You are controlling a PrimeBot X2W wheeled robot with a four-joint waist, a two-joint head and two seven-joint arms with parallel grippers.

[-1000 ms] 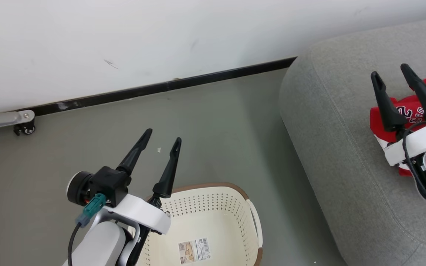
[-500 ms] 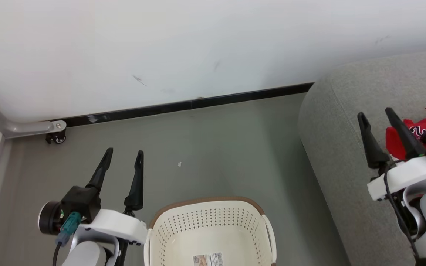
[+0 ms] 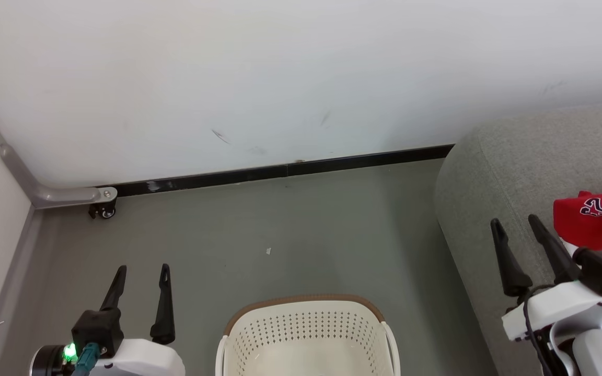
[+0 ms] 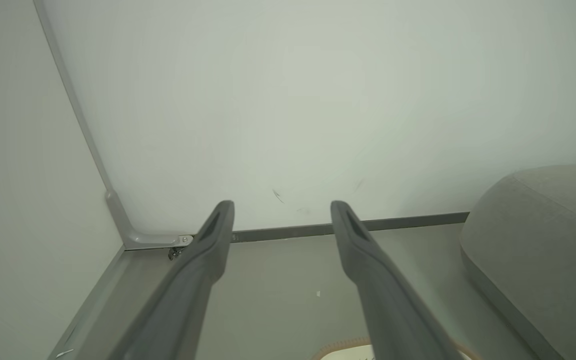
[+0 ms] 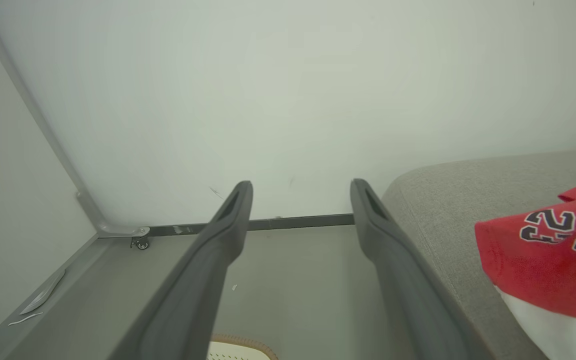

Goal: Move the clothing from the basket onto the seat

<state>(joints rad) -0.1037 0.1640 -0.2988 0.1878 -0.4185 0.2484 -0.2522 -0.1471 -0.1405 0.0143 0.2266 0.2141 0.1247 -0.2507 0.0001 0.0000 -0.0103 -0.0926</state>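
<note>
Holding the left claw (image 3: 142, 269) low over the grey floor (image 3: 290, 224), just left of the basket (image 3: 303, 301), fingers parted all the way and gripping nothing, open air showing between them in the left wrist view. Holding the right claw (image 3: 514, 221) over the left edge of the seat (image 3: 510, 156), likewise parted and empty, its fingers just beside the clothing (image 3: 599, 222) with a strip of grey fabric showing between in the right wrist view. Finding the clothing lying on the seat cushion, red with navy-and-white numbers facing up and a white panel below, most likely set there as the task's goal. Finding the part of the basket in view pale and bare of red; judging the transfer done or nearly so, while not being able to see the basket's bottom. Noting little in the way: a black skirting strip (image 3: 280, 171) along the white wall (image 3: 301, 78), a grey bracket (image 3: 66, 196) with a small caster (image 3: 103, 211) in the left corner, a tiny pale scrap (image 3: 268, 251) on the floor, all well apart from both claws. Reckoning the seat's rounded end, standing between basket and clothing, as the one bulk any further carry would be clearing
</note>
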